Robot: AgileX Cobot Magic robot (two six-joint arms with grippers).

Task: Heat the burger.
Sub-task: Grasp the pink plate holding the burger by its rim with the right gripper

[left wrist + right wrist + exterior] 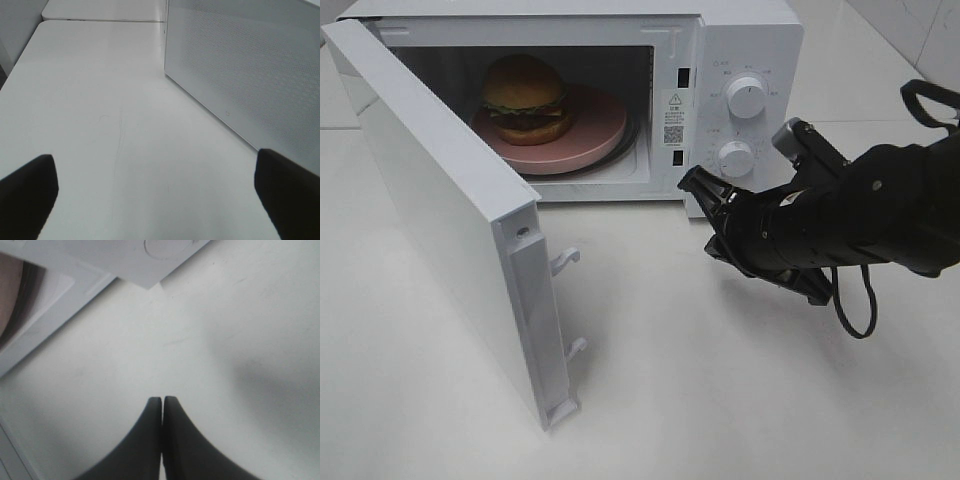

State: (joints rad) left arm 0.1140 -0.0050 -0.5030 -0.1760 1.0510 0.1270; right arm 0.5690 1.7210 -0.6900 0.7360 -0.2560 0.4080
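Pink plate (603, 128) held the burger (525, 96) in the open microwave (745, 45). Right gripper (692, 183) was shut near its front edge, left gripper (155, 197) wide.

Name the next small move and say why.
Probably push the door shut with the left gripper. The burger already sits on the pink plate inside the microwave, the door stands wide open, and the open left gripper is beside what looks like its outer face. The shut right gripper is outside the microwave.
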